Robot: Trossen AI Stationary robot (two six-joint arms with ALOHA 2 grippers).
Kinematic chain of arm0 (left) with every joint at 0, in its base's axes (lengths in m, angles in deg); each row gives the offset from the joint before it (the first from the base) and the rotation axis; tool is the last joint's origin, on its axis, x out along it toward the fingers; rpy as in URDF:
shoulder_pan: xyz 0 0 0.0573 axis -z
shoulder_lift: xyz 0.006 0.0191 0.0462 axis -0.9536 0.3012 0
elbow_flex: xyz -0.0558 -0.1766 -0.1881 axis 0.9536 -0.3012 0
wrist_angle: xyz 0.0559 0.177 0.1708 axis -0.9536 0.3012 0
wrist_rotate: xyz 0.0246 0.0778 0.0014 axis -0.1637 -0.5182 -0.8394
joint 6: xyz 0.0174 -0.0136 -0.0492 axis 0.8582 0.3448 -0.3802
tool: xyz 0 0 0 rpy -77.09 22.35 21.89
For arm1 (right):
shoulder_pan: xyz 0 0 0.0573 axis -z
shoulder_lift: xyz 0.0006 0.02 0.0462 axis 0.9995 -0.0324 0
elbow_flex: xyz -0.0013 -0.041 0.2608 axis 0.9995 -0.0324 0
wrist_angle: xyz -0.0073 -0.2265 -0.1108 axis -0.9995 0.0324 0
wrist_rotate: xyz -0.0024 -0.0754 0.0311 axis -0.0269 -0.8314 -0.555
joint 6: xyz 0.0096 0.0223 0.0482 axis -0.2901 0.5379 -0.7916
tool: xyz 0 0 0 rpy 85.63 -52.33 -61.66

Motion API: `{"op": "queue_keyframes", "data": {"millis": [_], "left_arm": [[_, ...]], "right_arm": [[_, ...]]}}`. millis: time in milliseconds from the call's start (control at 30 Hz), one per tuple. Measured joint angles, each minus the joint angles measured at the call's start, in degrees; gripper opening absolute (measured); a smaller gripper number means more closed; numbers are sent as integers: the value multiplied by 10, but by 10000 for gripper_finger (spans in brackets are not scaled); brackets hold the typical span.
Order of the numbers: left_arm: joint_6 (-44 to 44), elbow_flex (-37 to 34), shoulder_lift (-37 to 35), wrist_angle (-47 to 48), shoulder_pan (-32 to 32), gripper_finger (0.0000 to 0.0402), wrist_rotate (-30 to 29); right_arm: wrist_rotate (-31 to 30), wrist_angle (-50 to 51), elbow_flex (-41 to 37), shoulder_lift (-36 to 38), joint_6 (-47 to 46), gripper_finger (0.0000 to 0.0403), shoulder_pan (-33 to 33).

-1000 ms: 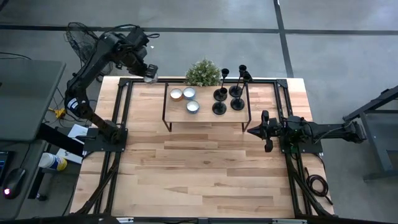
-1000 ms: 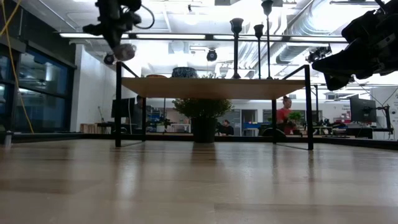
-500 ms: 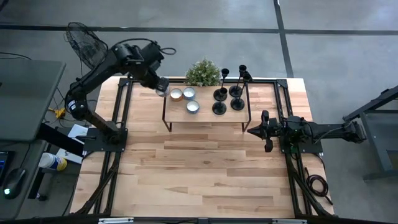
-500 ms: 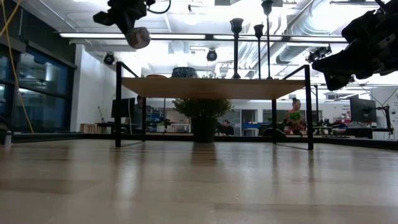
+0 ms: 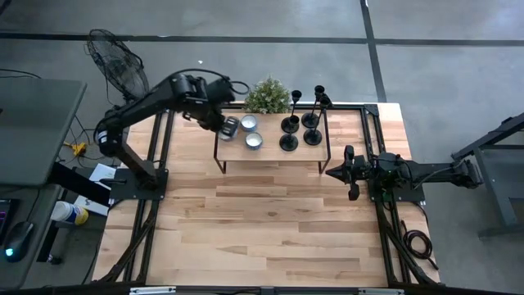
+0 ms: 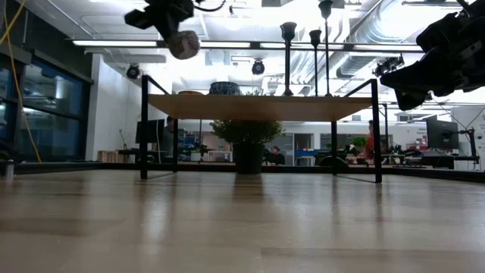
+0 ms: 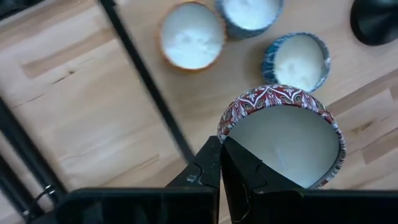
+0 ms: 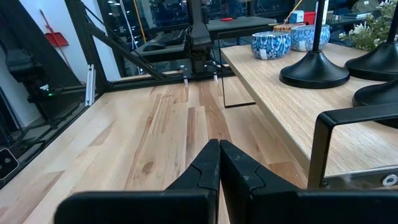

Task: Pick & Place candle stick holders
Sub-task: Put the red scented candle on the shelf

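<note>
The high view looks straight down from well above, taking in the whole table (image 5: 270,213) and both arms. The low view sits at table-top height, facing level across the boards toward the raised shelf (image 6: 261,106) and the room behind. The left wrist view looks down from close above the shelf's left end. The right wrist view looks low along the table past the shelf's right end. All 4 views share the shelf; the high and wrist views also share the candle stick holders (image 5: 301,123)

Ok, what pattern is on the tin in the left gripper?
Red and white ornamental print on the tin; clearest in the left wrist view.
</note>
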Motion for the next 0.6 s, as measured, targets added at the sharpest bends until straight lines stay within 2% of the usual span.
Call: {"op": "queue_keyframes", "data": {"millis": [600], "left_arm": [[-9,0,85,-11,30,0,-40]], "right_arm": [[0,0,0,0,0,0,0]]}}
